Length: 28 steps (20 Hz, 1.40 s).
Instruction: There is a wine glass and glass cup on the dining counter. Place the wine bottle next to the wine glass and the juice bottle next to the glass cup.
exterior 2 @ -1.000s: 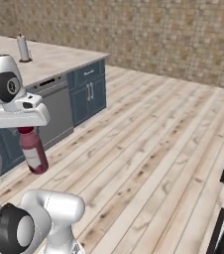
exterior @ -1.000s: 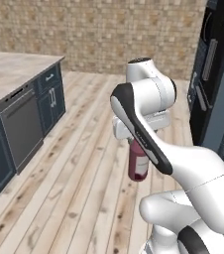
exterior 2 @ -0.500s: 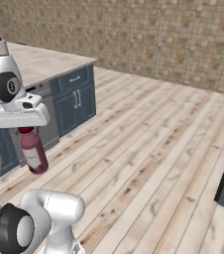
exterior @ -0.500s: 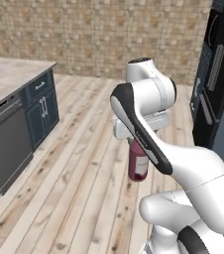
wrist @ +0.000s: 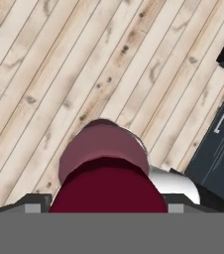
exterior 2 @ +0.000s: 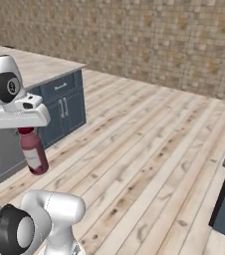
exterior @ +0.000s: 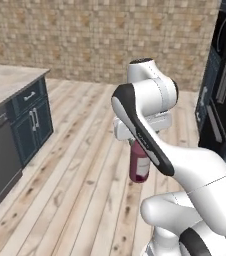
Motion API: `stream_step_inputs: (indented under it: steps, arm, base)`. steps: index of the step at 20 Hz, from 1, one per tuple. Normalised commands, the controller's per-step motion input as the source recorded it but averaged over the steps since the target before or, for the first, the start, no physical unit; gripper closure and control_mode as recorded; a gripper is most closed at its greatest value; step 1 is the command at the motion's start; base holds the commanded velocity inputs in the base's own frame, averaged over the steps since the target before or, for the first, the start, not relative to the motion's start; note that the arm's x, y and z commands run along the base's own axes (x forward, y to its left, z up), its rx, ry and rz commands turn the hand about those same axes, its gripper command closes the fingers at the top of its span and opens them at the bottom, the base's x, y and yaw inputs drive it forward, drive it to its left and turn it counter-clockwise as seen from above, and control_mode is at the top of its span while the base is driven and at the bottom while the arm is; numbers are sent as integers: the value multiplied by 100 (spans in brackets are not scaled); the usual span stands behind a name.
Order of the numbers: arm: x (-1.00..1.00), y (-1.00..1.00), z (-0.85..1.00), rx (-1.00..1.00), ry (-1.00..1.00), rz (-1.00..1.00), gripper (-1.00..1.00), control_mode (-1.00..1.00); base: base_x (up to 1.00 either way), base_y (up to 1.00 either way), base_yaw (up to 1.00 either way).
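The arm rises from the base, folds at a raised elbow and brings its hand back down, so that the gripper (exterior 2: 28, 131) points straight at the plank floor (exterior 2: 149, 149); the juice bottle (exterior 2: 34, 153) hangs upright beneath the hand, well above the floor and touching nothing else; the hand grips it by the dark red cap, and the white label faces the right base view. In the left base view the same juice bottle (exterior: 139, 162) shows below the white hand block, partly behind the slanting forearm; the gripper (exterior: 135, 142) sits at its top. Seen from the hand, the wide dark red cap (wrist: 106, 191) lies between the two finger tips (wrist: 33, 201), which are closed against its sides, with the maroon shoulder just beyond it and the floor boards running slantwise behind.

Taking the held bottle as the mark: a blue cabinet run (exterior 2: 59, 107) with a pale stone top stands off to the robot's left of it, well apart; a tall dark appliance front (exterior: 224, 85) stands to its right; the stone-tiled wall (exterior: 110, 35) lies far ahead of it.
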Motion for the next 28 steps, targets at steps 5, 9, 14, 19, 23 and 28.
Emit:
stream_step_inputs:
  steps: [5, 9, 14, 19, 23, 28]
  arm:
    - [0, 0, 0, 0, 0, 0, 100, 100]
    - [0, 0, 0, 0, 0, 0, 100, 100]
    - [0, 0, 0, 0, 0, 0, 100, 100]
    - [0, 0, 0, 0, 0, 0, 100, 100]
    - [0, 0, 0, 0, 0, 0, 100, 100]
    - [0, 0, 0, 0, 0, 0, 100, 100]
  base:
    - [86, -5, 2]
    - [88, -2, 2]
    - [90, 0, 1]
    - [90, 0, 1]
    - [90, 0, 1]
    - [90, 0, 0]
